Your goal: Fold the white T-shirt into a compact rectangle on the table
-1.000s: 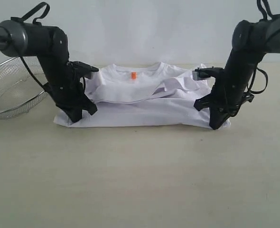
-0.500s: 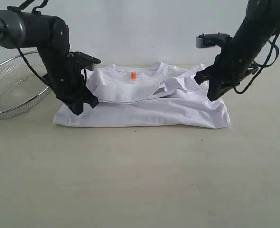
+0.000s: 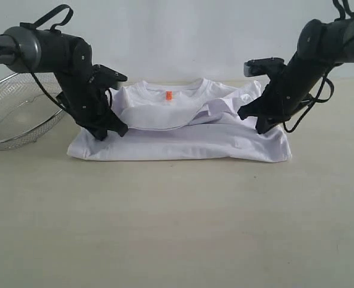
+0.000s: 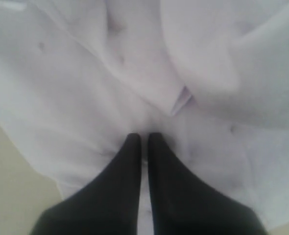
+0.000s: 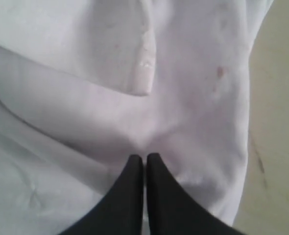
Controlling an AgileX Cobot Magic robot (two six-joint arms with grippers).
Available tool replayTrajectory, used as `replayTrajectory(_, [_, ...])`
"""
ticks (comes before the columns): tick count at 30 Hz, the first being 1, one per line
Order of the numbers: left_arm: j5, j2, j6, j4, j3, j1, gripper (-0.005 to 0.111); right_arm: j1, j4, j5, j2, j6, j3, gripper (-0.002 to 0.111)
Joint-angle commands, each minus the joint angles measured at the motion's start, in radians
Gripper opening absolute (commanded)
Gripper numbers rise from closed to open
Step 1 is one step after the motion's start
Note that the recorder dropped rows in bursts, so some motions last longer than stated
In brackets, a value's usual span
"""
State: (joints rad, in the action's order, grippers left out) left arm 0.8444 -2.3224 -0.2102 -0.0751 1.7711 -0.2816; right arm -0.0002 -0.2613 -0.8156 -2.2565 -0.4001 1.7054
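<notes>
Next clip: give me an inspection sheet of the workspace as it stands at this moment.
Surface: table, pale beige with a few tiny dark specks.
Job's things: white T-shirt lies partly folded, orange tag on the far side, top layers rumpled.
Clutter: wire-mesh basket at far left, partly out of frame.
Grippers: left gripper and right gripper are both shut, tips at the shirt; whether cloth is pinched cannot be told.
Cables: black cables loop off both arms.
Surroundings: plain white wall behind.

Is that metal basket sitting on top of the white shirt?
No, the wire-mesh basket stands on the table to one side of the white T-shirt, not on it.
</notes>
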Motion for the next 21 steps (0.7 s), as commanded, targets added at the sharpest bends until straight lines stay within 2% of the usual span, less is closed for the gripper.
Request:
replayTrajectory(1, [0.009,-0.012,0.009,0.013,-0.004,-0.006,0.005,0.001,0.005,-0.017,-0.035,0.001,0.005,0.0])
replayTrajectory(12, [0.202,-0.012,-0.051,0.019,-0.004,-0.01,0.005,0.001,0.005,-0.293,-0.058,-0.055,-0.008,0.0])
replayTrajectory(19, [0.29,-0.009,-0.134,0.199,-0.018,-0.014,0.005,0.001,0.014,-0.402,-0.056,-0.049,-0.015,0.0])
replayTrajectory(21, [0.29,0.001,-0.134,0.191,-0.055,-0.025,0.005,0.001,0.03,-0.398,-0.048,-0.045,-0.045,0.0])
